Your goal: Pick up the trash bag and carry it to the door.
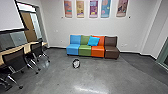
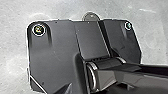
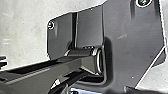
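Trash bag — on flr nr sofa, apart from L+R fingers | wide/narrow — can't tell

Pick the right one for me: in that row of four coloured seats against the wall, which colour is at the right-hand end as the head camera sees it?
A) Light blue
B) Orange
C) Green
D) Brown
D: the brown seat ends the row on the picture's right, next to the orange seat.
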You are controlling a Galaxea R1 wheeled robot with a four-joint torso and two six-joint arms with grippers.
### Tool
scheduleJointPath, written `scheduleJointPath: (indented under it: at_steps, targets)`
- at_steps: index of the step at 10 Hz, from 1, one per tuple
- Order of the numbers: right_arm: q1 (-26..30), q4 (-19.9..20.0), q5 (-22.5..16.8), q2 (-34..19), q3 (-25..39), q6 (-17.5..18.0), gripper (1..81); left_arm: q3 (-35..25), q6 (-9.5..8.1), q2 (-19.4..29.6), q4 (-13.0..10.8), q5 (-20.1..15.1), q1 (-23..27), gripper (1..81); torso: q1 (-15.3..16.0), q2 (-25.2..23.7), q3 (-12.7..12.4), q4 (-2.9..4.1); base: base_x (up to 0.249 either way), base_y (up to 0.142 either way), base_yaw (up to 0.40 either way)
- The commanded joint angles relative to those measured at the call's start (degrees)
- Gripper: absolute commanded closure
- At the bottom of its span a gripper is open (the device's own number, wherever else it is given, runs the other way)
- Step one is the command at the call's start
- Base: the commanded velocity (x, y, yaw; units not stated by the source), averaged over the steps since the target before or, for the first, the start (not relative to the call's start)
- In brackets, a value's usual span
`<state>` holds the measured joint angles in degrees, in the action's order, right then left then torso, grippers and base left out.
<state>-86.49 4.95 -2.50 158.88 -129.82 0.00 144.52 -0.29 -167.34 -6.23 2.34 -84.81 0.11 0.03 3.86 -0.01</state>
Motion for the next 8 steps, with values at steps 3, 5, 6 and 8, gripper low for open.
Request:
scheduleJointPath:
  at_steps: [3, 5, 6, 8]
  targets:
    - [2.68, 0.06, -3.48, -0.56, 0.72, -0.35, 1.0, -0.29, -0.15, 0.16, -0.19, -2.96, 2.58, 1.0, 0.0, -0.03, 0.0, 0.0, 0.148, 0.078, 0.0]
    - [2.68, 0.06, -3.48, -0.56, 0.72, -0.36, 1.0, -0.29, -0.15, 0.16, -0.19, -2.96, 2.58, 1.0, 0.02, -0.03, 0.0, 0.0, 0.149, 0.078, 0.0]
    - [2.68, 0.14, -3.48, -0.56, 0.72, -0.44, 1.0, -0.29, -0.15, 0.16, -0.19, -2.96, 2.58, 1.0, 0.05, -0.03, 0.02, 0.0, 0.149, 0.078, 0.0]
    - [2.59, 0.06, -3.48, -0.56, 0.72, -0.44, 1.0, -0.29, -0.15, 0.16, -0.19, -2.96, 2.58, 1.0, -0.06, -0.03, 0.02, 0.0, 0.149, 0.078, 0.0]
